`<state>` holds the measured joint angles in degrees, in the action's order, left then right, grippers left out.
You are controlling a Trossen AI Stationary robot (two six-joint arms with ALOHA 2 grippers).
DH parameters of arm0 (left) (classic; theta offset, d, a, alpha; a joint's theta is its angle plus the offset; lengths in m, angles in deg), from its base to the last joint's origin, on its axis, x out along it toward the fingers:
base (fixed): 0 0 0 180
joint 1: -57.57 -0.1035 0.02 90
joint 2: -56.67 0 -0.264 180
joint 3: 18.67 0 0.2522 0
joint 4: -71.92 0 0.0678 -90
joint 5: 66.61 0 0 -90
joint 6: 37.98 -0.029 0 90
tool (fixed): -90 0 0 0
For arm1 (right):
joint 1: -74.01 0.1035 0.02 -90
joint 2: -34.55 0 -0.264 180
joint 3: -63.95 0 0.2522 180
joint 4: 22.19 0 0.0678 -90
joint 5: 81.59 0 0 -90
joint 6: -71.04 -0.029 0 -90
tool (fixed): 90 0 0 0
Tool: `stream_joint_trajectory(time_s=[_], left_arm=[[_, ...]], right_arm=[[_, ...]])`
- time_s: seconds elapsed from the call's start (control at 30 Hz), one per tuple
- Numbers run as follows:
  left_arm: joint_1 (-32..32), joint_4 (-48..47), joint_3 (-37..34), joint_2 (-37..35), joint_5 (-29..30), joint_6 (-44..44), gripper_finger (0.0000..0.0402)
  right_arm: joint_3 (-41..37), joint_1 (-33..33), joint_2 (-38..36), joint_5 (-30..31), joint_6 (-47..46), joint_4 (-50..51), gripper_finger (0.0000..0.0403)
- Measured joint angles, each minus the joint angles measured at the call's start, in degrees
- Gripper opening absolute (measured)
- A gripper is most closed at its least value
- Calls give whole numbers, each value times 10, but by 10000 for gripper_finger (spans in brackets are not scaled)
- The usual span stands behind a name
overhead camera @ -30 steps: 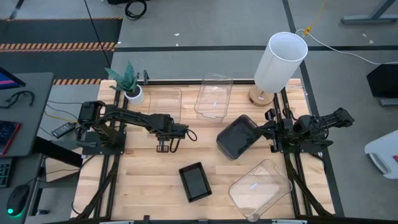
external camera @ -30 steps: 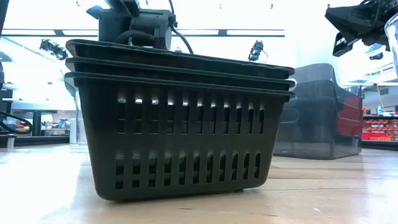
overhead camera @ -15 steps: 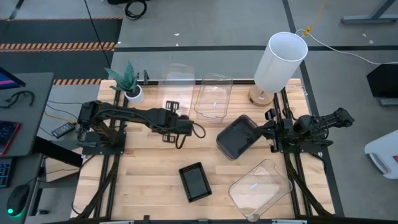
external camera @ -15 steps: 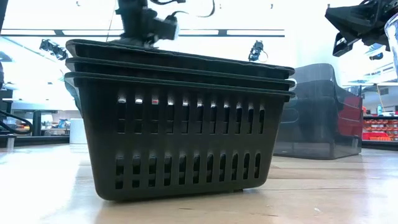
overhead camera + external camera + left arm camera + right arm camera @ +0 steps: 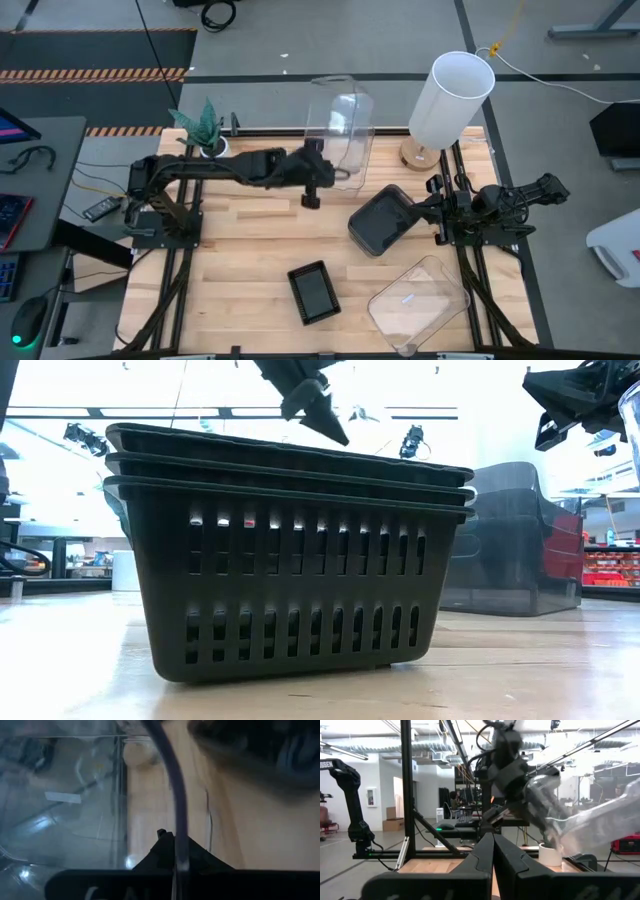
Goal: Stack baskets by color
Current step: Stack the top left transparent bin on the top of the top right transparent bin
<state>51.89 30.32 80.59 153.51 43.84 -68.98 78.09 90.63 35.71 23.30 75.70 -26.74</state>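
My left gripper (image 5: pixel 330 178) is shut on a clear basket (image 5: pixel 332 105), which hangs tilted over a second clear basket (image 5: pixel 345 165) standing on the table's far side. A third clear basket (image 5: pixel 418 300) stands at the near right. The smoky grey baskets (image 5: pixel 380 220) sit nested right of centre. The black baskets (image 5: pixel 313 292) are stacked near the front edge and fill the low view (image 5: pixel 290 550). My right gripper (image 5: pixel 437 208) waits shut at the right, above the table, touching nothing. My left gripper pinches the clear basket's side wall at its rim (image 5: pixel 176 845) between its two fingers. The fingers slant down from the table's left. The basket is lifted clear of the table and tilted, hanging beyond the fingers above the second clear basket.
A tall white lamp (image 5: pixel 450 100) stands at the far right corner, close to the clear baskets. A small potted plant (image 5: pixel 207 135) stands at the far left. Bare wood lies between the left arm and the black stack.
My left gripper has risen and swung toward the table's right and far edges, tipping from pointing down to a shallower slant. The clear basket it holds has come off the table at the far left and now hangs tilted over the other clear basket.
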Motion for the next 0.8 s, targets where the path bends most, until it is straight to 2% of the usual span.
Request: stream_joint_trajectory(time_s=[0.3,0.53,0.8], left_arm=[[-62,44,0,44,-134,23,5],[-67,-20,0,87,-131,20,5],[-61,-169,0,87,-122,18,5]], right_arm=[[0,0,0,0,0,0,16],[0,0,0,1,0,0,16],[0,0,0,2,0,0,16]])
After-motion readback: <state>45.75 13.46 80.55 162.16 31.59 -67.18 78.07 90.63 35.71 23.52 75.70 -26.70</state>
